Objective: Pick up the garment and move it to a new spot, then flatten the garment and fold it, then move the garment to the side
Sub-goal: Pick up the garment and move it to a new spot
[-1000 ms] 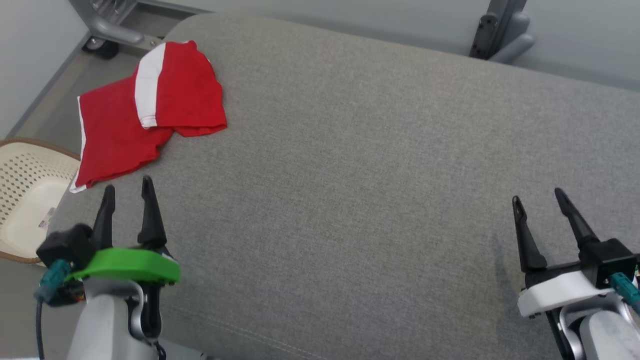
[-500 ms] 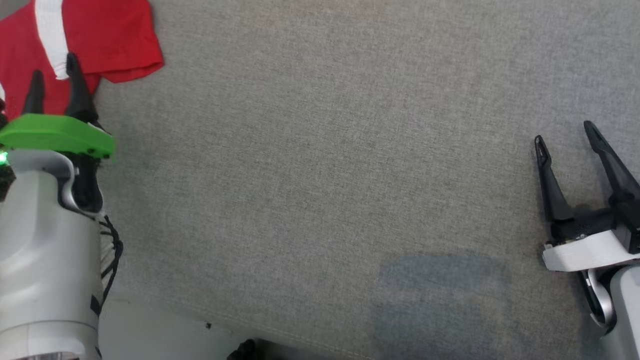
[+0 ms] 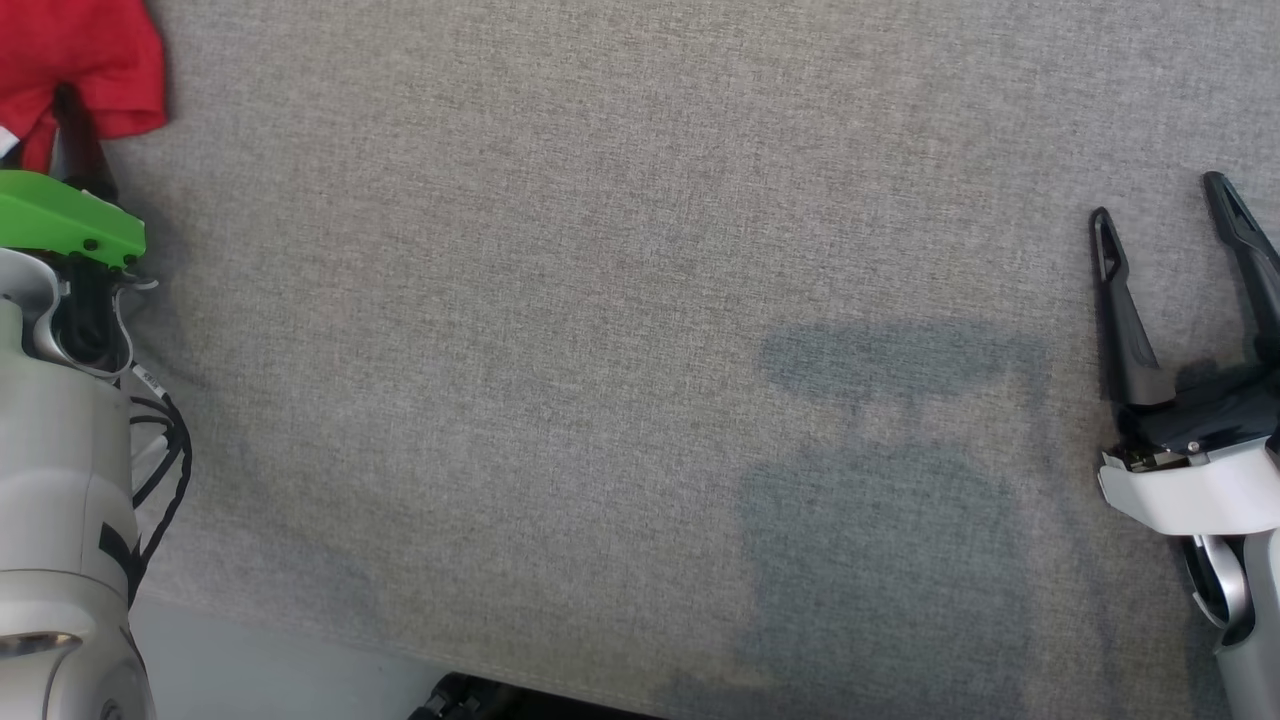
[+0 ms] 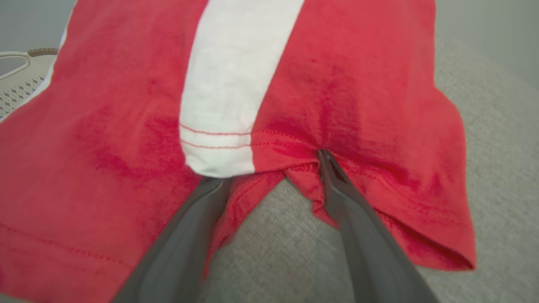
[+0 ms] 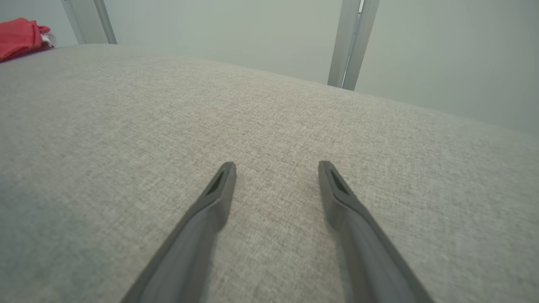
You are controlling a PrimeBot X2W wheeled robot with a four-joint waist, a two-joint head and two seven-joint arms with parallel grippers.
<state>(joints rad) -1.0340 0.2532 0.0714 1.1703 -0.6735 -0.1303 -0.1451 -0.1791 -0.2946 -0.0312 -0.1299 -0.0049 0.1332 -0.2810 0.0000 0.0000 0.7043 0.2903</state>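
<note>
The garment [image 4: 358,84] is red with a white stripe and lies crumpled on the grey cushion [image 3: 640,300]. In the head view, the garment [image 3: 90,45] shows as a corner at the top left. My left gripper [image 4: 265,166] is open, with its fingertips at the garment's near hem. One tip is tucked under the white stripe's edge and the other touches the red fold. One dark finger [image 3: 78,140] rises above the green mount. My right gripper [image 3: 1165,215] stands open over bare cushion at the far right, holding nothing. The right wrist view has this gripper [image 5: 276,165] low over the fabric, with the garment [image 5: 19,35] far off.
A pale perforated basket [image 4: 21,75] sits beyond the garment's left side. Grey metal posts [image 5: 351,42] stand behind the cushion's far edge. The cushion's near edge [image 3: 400,650] runs along the bottom of the head view, with pale floor below it.
The head camera has tilted down and shifted, so the garment sits higher and further left. My left gripper has advanced to the garment's hem. Both grippers stay open.
</note>
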